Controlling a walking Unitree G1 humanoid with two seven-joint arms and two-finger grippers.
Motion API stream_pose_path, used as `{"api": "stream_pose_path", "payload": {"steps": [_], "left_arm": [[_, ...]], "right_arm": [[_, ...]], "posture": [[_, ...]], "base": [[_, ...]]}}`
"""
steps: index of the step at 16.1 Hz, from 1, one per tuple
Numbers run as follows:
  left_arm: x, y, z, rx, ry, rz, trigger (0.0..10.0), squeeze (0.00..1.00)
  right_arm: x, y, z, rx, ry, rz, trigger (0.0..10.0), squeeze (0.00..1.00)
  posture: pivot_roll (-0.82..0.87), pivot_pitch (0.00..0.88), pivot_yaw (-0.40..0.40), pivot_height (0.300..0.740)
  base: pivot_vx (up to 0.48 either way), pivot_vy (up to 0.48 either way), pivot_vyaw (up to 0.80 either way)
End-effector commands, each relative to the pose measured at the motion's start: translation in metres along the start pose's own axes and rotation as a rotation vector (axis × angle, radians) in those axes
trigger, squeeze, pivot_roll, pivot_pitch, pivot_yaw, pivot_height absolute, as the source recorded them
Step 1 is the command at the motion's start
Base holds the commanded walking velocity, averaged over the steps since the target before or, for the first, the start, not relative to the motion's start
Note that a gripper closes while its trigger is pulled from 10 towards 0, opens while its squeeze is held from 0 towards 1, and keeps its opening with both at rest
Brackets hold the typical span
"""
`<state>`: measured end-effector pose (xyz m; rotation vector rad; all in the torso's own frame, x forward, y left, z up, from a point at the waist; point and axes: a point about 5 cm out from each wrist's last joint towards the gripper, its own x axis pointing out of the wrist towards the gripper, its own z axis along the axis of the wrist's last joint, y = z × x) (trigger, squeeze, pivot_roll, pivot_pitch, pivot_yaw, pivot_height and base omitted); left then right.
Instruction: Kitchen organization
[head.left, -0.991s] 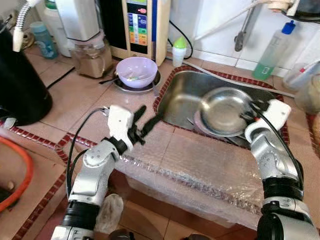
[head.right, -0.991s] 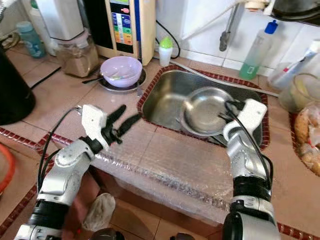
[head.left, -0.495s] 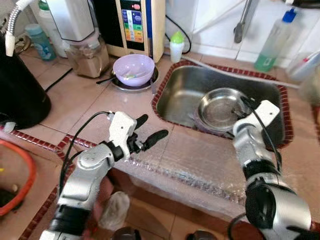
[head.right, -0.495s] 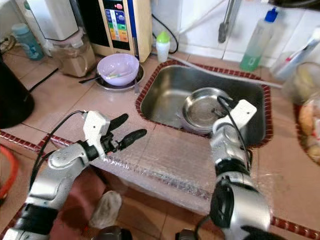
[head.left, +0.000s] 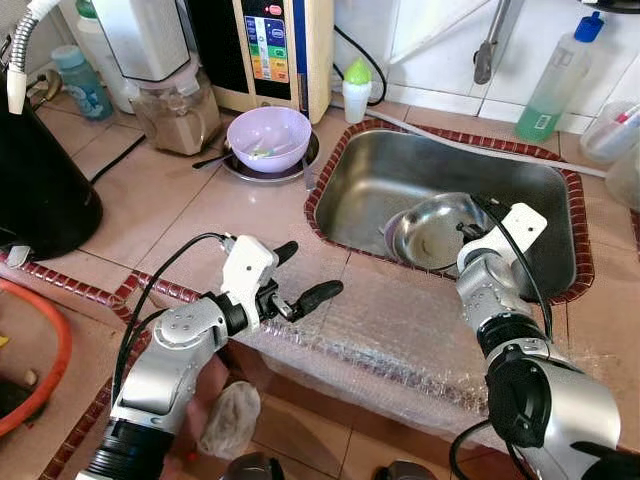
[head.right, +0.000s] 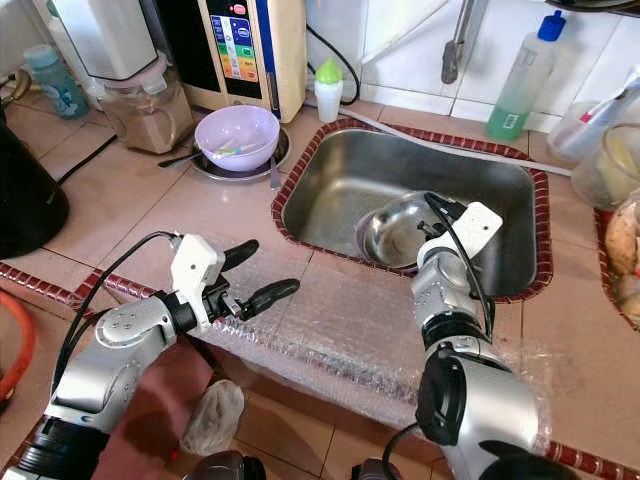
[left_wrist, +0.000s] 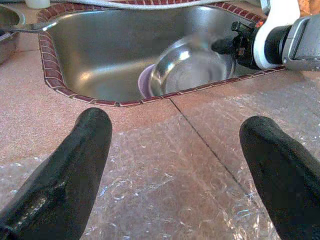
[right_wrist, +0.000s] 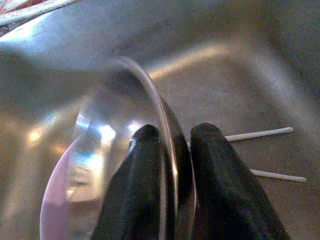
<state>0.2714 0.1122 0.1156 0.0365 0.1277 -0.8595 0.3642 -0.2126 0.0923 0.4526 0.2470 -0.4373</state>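
tiled counter, steel sink (head.left: 365, 190): my right gripper (right_wrist: 172, 160) pinches the tilted steel bowl (head.left: 430, 230) by its rim inside it; my left gripper (head.left: 300, 285) spread wide, well apart over the bubble wrap (head.left: 390, 320).

A sink (head.left: 360, 200) sits sunk into the tabletop (head.left: 180, 200), with a metal bowl (head.left: 430, 232) tilted inside it, resting on a plate (left_wrist: 145, 85) and gripped at its rim by the right pincer (head.left: 472, 232). Behind and left of the sink, a bowl (head.left: 268, 138) stands on the tabletop before a microwave oven (head.left: 280, 45), a blender jar (head.left: 175, 100) farther left. The left pincer (head.left: 300, 275) hangs over bubble wrap (head.left: 400, 320) on the tabletop's front edge, before the sink.
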Motion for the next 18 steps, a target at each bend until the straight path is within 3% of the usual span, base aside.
{"api": "stream_pose_path", "payload": {"steps": [1, 4, 6, 10, 11, 16, 18], "left_arm": [[0.0, -0.001, 0.003, 0.034, 0.013, -0.016, 10.0, 1.0], [0.002, 0.002, 0.006, 0.047, 0.004, -0.001, 10.0, 1.0], [0.005, 0.011, 0.014, 0.06, -0.048, 0.078, 10.0, 1.0], [0.009, 0.015, 0.019, 0.064, -0.078, 0.108, 10.0, 1.0], [0.01, 0.015, 0.019, 0.065, -0.08, 0.109, 10.0, 1.0], [0.012, 0.021, 0.016, 0.052, -0.092, 0.197, 10.0, 1.0], [0.004, 0.027, 0.016, 0.035, -0.137, 0.306, 10.0, 1.0]], "right_arm": [[-0.003, -0.006, -0.018, 0.011, 0.068, 0.003, 10.0, 1.0], [-0.005, 0.005, -0.018, -0.009, 0.048, 0.115, 10.0, 1.0], [-0.008, 0.01, -0.019, -0.03, 0.029, 0.181, 10.0, 1.0], [-0.019, 0.012, -0.019, -0.166, -0.029, 0.288, 10.0, 1.0], [-0.025, 0.014, -0.016, -0.247, -0.063, 0.343, 10.0, 1.0], [-0.051, 0.003, -0.014, -0.409, -0.147, 0.412, 10.0, 1.0], [-0.068, -0.008, -0.02, -0.48, -0.199, 0.436, 10.0, 1.0]], "posture": [[0.0, 0.091, 0.076, 0.74], [-0.01, 0.083, 0.076, 0.74], [-0.01, 0.079, 0.075, 0.74], [-0.03, 0.058, 0.081, 0.74], [-0.04, 0.051, 0.085, 0.74], [-0.05, 0.019, 0.091, 0.74], [-0.04, 0.012, 0.084, 0.74]], "base": [[0.0, 0.0, 0.0], [0.0, 0.0, 0.0], [0.0, 0.0, 0.0], [0.0, 0.0, 0.0], [0.0, 0.0, 0.0], [0.0, 0.0, 0.0], [0.0, 0.0, 0.0]]}}
